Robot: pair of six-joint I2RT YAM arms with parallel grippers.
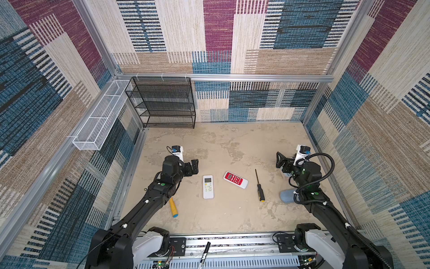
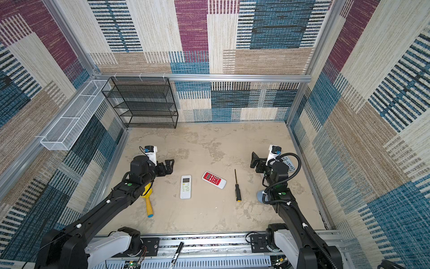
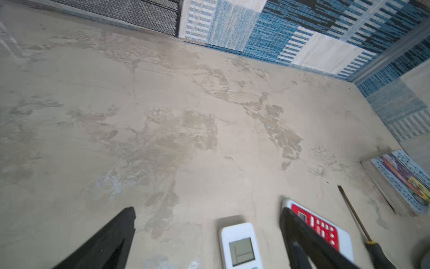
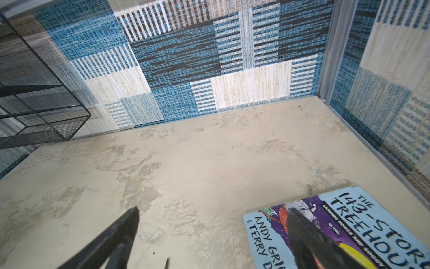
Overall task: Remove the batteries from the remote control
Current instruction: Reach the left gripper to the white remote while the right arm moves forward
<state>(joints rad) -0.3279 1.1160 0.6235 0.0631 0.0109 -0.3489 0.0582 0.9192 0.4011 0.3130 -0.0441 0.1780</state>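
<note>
Overhead: L claw (image 1: 195,166) and R claw (image 1: 279,160) both gape open, empty, above table (image 1: 221,144); white remote (image 1: 208,187), red remote (image 1: 235,179) & screwdriver (image 1: 259,186) lie btwn them.

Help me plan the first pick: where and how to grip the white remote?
I'd grip the white remote across its narrow width near mid-length, from straight above, with the open left gripper nearest it. It lies flat, face up, and both long edges are clear of the red remote, so jaws fit.
</note>
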